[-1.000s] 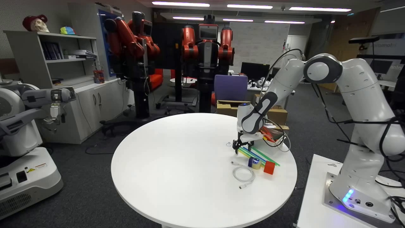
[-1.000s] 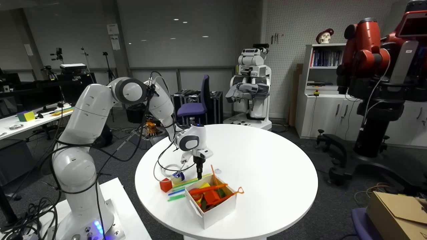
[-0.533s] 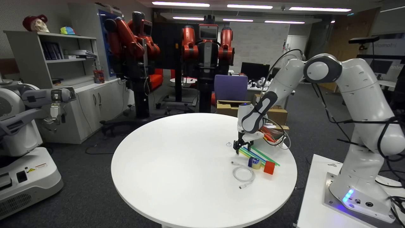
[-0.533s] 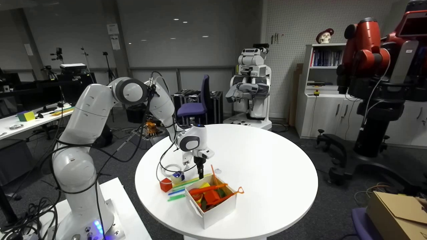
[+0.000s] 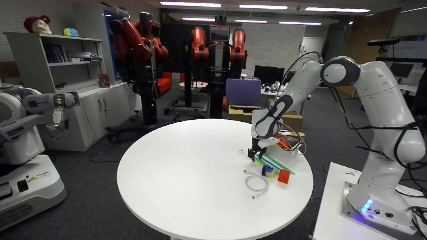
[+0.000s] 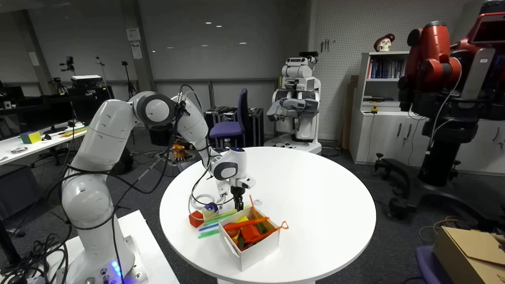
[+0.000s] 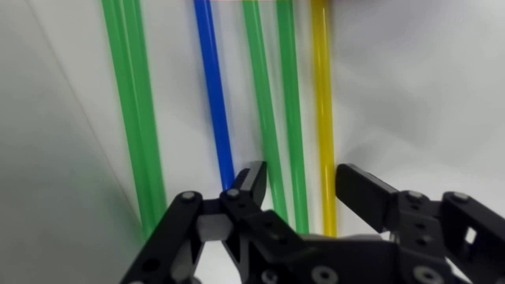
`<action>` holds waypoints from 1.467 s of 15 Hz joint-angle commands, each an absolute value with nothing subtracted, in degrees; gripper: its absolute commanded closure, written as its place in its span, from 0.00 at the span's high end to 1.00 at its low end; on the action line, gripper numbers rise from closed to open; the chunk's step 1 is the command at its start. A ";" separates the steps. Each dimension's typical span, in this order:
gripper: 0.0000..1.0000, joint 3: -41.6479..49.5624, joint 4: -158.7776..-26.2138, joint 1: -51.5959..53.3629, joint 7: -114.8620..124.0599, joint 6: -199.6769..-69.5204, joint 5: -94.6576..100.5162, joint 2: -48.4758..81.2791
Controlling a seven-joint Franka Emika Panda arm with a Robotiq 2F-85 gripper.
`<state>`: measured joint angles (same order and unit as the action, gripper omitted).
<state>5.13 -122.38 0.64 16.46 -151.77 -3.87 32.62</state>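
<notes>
Parted jaws straddle two green sticks [image 7: 292, 98] and a yellow stick [image 7: 324, 98] on the counter [image 6: 315, 189].
Thin gaps show between those three, so nothing is gripped; I can't tell whether the fingertips [image 7: 363, 197] touch them. A blue stick [image 7: 216, 98] passes behind one, tight room there, and the white box [image 6: 260, 252] stands close, near the counter's rim. On the yellow side the top stretches wide to its curved edge, a white robot [image 6: 298, 102] beyond.

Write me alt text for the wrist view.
An open black claw straddles a yellow rod and two green rods lying on a pale tabletop. To their left in the picture lie a blue rod, partly hidden by the claw, and two more green rods side by side.
</notes>
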 commanded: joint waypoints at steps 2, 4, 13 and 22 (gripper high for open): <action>0.17 3.75 -122.28 -1.06 12.61 -150.42 -5.15 32.29; 0.01 3.63 -122.27 -1.18 12.09 -150.37 -5.18 32.29; 0.00 4.01 -125.77 -0.51 12.40 -151.24 -4.45 27.79; 0.00 5.24 -133.13 1.05 13.93 -146.51 -1.80 15.88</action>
